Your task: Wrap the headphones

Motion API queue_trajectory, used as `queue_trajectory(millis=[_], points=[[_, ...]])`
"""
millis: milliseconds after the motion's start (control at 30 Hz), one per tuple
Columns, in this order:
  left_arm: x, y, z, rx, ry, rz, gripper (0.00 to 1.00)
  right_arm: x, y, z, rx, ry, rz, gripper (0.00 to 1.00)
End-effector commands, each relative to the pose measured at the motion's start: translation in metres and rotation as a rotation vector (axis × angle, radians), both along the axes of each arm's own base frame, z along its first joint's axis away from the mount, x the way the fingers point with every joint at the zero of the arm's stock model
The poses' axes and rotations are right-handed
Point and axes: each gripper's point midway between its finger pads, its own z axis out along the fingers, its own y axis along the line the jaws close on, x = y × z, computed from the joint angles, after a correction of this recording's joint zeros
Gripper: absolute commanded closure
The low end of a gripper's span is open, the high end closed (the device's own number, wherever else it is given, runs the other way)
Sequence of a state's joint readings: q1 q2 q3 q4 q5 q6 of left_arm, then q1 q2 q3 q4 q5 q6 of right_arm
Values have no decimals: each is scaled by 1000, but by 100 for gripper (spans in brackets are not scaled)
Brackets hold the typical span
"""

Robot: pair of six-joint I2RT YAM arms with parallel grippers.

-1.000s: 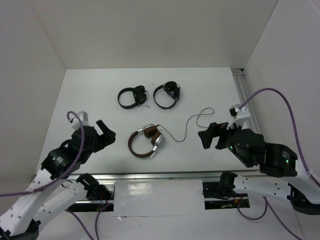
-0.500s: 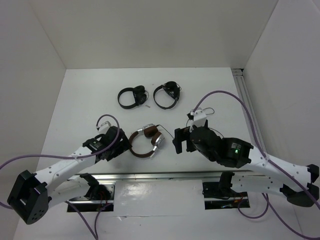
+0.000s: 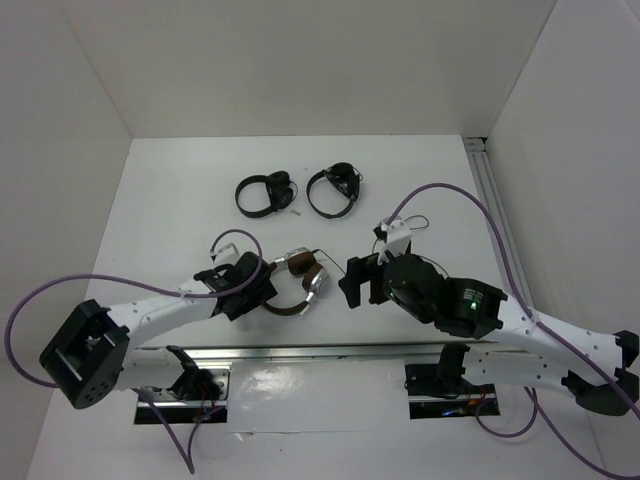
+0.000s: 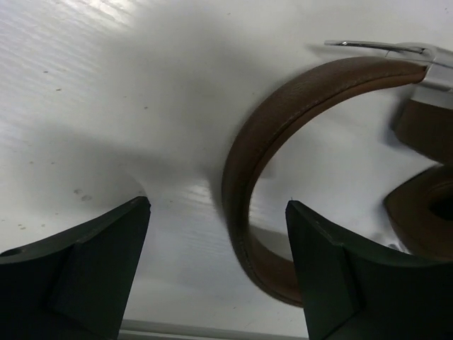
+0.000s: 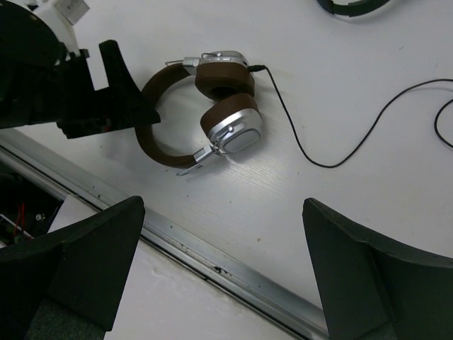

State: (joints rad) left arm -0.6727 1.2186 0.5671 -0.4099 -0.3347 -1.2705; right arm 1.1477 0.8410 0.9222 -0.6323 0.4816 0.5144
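Note:
The headphones [image 3: 306, 271], with brown headband and silver earcups, lie flat near the table's front edge. My left gripper [image 3: 262, 288] is open at their left side. In the left wrist view the brown headband [image 4: 260, 145] runs between my open fingers [image 4: 92, 273], closer to the right one, and nothing is gripped. My right gripper [image 3: 350, 281] is open and empty, raised just right of the earcups. The right wrist view shows the headphones [image 5: 233, 127] and the left gripper [image 5: 120, 95] at the headband. The thin black cable [image 5: 311, 154] trails loose to the right.
Two small all-black headphones [image 3: 265, 193] [image 3: 333, 188] lie at the back of the table. A metal rail [image 5: 233, 263] runs along the front edge just below the headphones. White walls enclose the left, back and right sides.
My left arm has reached right until its open fingers straddle the headband. My right arm has swung left from the table's right side to just beside the earcups.

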Motion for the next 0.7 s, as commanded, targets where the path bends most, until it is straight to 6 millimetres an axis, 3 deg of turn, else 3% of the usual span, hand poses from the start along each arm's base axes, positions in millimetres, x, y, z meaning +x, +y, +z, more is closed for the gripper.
queue_trajectory(millis=[0,100,200,233,267,300,367,567,667], points=[[-5,0,-15,42,59,42,10,3,8,16,66,-50,13,0],[-6,-1,-25,78,96,58,15,4,10,20,84,-59,13,0],[-6,-1,-31,92,116,68,33,6,13,17,71,-70,21,0],[-9,1,-34,101,132,77,41,7,11,17,68,-75,10,0],[-9,1,-34,97,131,87,63,9,10,17,66,-79,2,0],[-11,3,-34,101,141,97,78,11,8,18,62,-87,-16,0],[-13,7,-35,107,140,111,94,13,6,18,52,-98,-25,0],[-19,23,-36,159,156,168,100,13,3,28,88,-134,-18,0],[-15,31,-15,209,115,147,100,15,2,24,93,-165,-17,0]])
